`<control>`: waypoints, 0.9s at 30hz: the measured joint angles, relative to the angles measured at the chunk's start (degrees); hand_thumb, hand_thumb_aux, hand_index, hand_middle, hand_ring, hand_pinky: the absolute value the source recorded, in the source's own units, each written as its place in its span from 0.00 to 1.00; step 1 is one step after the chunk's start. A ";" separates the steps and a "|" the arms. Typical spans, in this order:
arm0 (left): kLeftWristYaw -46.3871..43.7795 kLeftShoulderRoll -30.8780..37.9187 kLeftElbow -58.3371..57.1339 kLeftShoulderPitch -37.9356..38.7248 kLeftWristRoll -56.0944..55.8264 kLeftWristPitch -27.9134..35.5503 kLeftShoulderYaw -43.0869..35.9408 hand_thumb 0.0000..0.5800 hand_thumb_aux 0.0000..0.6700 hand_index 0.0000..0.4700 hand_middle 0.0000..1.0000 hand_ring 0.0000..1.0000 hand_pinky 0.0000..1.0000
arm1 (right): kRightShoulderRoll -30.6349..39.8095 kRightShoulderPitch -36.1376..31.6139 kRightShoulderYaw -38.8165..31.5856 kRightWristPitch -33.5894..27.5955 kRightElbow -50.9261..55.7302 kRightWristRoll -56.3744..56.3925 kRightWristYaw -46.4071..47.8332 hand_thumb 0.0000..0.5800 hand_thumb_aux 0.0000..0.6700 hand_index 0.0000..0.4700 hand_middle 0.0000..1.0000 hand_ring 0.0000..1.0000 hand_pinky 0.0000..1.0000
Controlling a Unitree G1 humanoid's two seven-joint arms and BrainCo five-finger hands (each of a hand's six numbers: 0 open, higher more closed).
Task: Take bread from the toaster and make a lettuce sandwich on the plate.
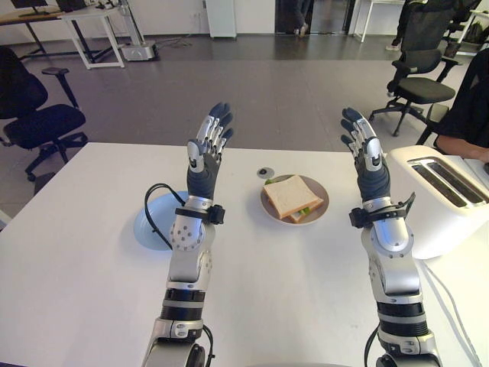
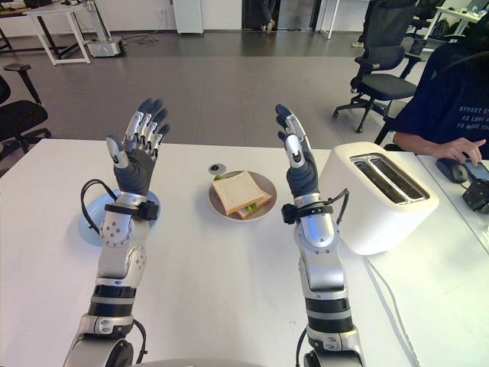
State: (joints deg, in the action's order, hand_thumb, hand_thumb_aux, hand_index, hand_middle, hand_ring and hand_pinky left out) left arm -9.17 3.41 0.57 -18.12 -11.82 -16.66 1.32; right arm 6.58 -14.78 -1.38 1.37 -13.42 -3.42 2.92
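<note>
A sandwich (image 1: 293, 196) of two bread slices with green lettuce showing at its front edge lies on the brown plate (image 1: 320, 212) at the table's middle. The white toaster (image 2: 380, 200) stands to the right, and both its slots look empty. My left hand (image 1: 208, 153) is raised above the table left of the plate, fingers spread and holding nothing. My right hand (image 1: 366, 155) is raised between the plate and the toaster, also open and holding nothing.
A light blue plate (image 2: 89, 218) lies behind my left wrist. A small round grey object (image 1: 265, 173) sits just beyond the brown plate. A person sits at the far right beside the toaster, one hand on a dark mouse (image 2: 452, 169). Office chairs stand behind the table.
</note>
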 measured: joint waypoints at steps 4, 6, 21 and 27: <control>-0.99 -0.19 0.09 0.02 -0.38 -0.11 0.26 0.00 0.00 0.00 0.00 0.00 0.00 | 0.00 0.00 -0.37 0.76 0.27 0.05 0.40 0.00 0.00 0.00 0.00 0.00 0.00; -1.15 -0.23 0.20 0.15 -0.37 -0.31 0.31 0.00 0.00 0.00 0.00 0.00 0.00 | 0.00 -0.01 -0.35 0.84 0.52 0.52 0.97 0.00 0.00 0.00 0.00 0.00 0.00; -2.63 -1.03 0.28 0.15 -2.89 0.76 0.76 0.00 0.00 0.00 0.00 0.00 0.00 | -0.05 -0.20 0.92 0.92 0.80 2.99 2.14 0.00 0.00 0.00 0.00 0.00 0.00; -2.90 -0.80 0.51 0.14 -2.90 1.19 1.66 0.00 0.00 0.00 0.00 0.00 0.00 | -0.07 -0.19 1.43 1.14 0.79 3.18 2.24 0.00 0.00 0.00 0.00 0.00 0.00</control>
State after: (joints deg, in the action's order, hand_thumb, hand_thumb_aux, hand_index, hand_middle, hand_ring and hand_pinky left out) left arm -12.07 2.61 1.09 -17.97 -14.72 -15.47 2.98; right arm 6.51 -14.97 0.05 2.51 -12.63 -0.24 5.16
